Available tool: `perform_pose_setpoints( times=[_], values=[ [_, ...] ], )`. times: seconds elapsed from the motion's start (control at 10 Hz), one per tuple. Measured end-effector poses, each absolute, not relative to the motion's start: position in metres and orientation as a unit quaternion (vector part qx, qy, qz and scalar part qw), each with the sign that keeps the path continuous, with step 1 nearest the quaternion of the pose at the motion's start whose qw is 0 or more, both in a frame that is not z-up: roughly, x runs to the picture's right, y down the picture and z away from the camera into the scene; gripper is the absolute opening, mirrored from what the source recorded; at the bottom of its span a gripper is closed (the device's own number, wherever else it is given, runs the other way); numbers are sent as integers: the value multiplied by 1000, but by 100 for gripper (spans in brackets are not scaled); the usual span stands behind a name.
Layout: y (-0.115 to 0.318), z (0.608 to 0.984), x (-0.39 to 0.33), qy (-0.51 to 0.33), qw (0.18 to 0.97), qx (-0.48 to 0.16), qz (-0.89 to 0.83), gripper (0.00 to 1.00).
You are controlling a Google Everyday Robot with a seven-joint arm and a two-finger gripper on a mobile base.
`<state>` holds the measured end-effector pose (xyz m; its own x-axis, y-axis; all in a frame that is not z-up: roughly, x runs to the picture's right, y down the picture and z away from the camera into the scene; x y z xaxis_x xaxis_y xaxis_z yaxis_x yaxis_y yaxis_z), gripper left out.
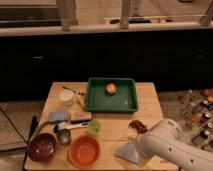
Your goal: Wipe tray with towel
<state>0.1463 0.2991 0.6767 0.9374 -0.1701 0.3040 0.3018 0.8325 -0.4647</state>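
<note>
A wooden table (150, 107) stood in front of dark cabinets. The tray (111, 103) lay at the far middle of the table, and a small orange thing (111, 88) sat inside it near the far rim. The towel (128, 152) lay flat near the front edge of the table, to the right of the orange bowl (84, 151) and well apart from the tray.

The white arm (172, 147) came in from the lower right corner and bent down over the table. The gripper (137, 146) was at the right edge of the towel, low over it, but the arm's body hid the fingers, so I cannot tell from the view alone if they touched the cloth; the jaws stood wide, and the towel seemed to lie on the table, not lifted.

On the left side of the table there were several things. A dark bowl (41, 148) stood at the front left corner, just beside the orange bowl. Behind them stood a small metal cup (63, 135) and a green cup (93, 127). A blue sponge (58, 117) lay further back, and a white cup (66, 96) stood near the left side of the tray. A cluster of small dark red things (138, 125) lay between the tray and the arm.
</note>
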Motion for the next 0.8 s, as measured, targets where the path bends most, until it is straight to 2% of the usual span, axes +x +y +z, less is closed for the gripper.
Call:
perform_pose_setpoints(
  times=[0.6,0.8],
  values=[
    [313,713,135,-131,941,-289,-121,78],
    [316,723,136,-133,939,-295,-116,64]
  ],
)
